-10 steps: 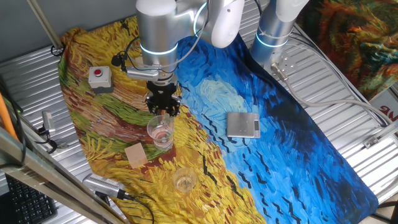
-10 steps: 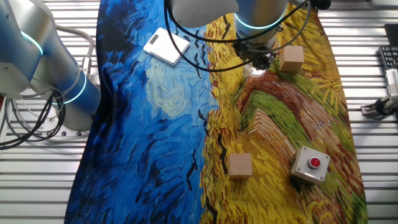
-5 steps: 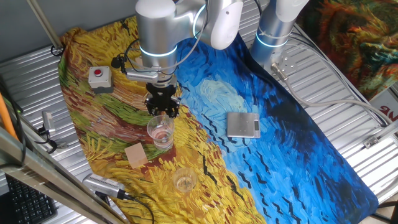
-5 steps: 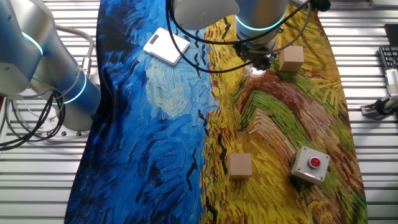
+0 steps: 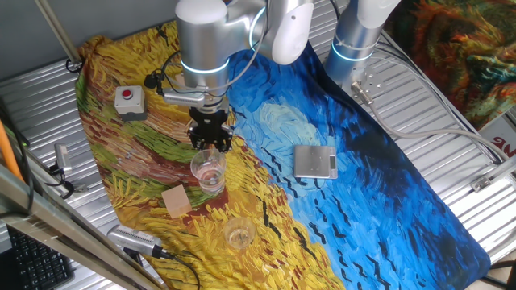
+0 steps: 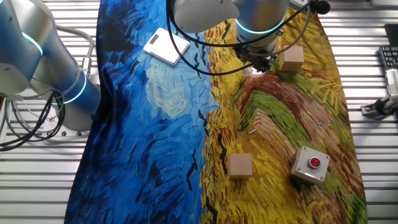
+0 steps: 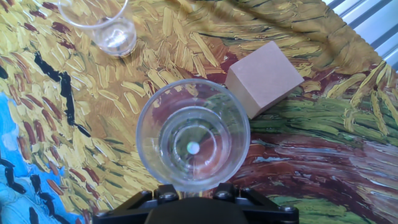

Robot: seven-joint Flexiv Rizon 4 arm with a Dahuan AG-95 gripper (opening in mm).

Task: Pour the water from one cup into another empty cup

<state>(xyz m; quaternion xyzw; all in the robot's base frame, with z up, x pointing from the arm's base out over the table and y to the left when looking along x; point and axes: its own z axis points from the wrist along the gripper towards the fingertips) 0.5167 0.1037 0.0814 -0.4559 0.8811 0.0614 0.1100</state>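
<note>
The taller clear tumbler (image 5: 208, 171) stands upright on the painted cloth; in the hand view (image 7: 193, 144) it fills the centre, seen from above, with faint glints at its bottom. My gripper (image 5: 211, 143) hovers just above its rim. In the hand view the gripper (image 7: 194, 198) shows only as a dark body at the bottom edge, with the jaws spread to either side of the tumbler's near rim and not pressing it. The shorter clear cup (image 5: 239, 234) stands nearer the cloth's front edge, and at the top left of the hand view (image 7: 102, 25). The arm hides most of the tumbler (image 6: 254, 71) in the other fixed view.
A wooden block (image 5: 176, 199) sits close beside the tumbler, to its right in the hand view (image 7: 264, 78). A second block (image 6: 240, 165) and a red-button box (image 5: 129, 100) lie further off. A flat silver scale (image 5: 315, 161) lies on the blue part of the cloth.
</note>
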